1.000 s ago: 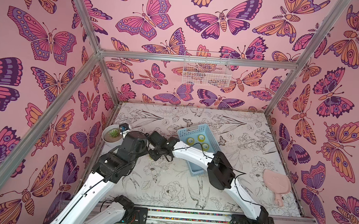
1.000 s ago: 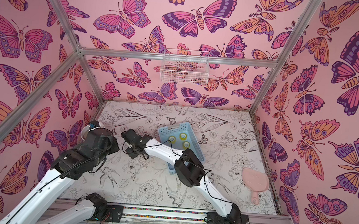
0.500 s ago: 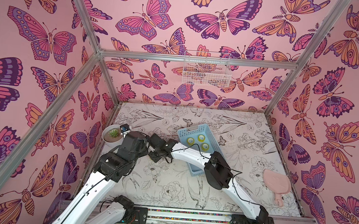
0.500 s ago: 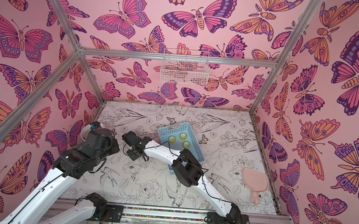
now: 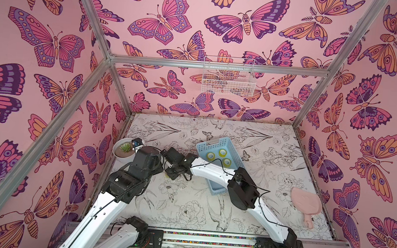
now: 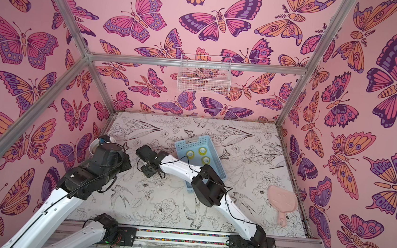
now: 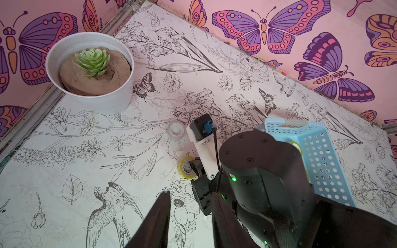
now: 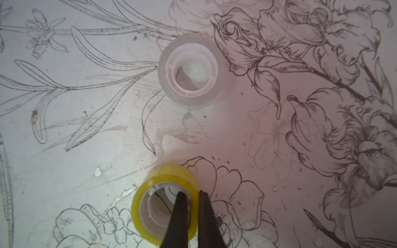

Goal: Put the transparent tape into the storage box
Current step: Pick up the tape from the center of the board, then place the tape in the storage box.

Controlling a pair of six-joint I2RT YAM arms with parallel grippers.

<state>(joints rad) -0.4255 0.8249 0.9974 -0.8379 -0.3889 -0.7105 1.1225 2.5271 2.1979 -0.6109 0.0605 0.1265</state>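
- My left gripper: two dark fingers standing apart, nothing between them.
- My right gripper pinches the yellow tape roll on the table.
- A clear tape roll lies near it.
- The storage box sits behind my right arm.
- A white pot stands by the wall.

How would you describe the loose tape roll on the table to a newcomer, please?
From the light blue storage box, look toward the white plant pot: the frosted roll lies flat between them. It is colourless with a pale core, unlike the yellow roll beside it, which the right gripper pinches.
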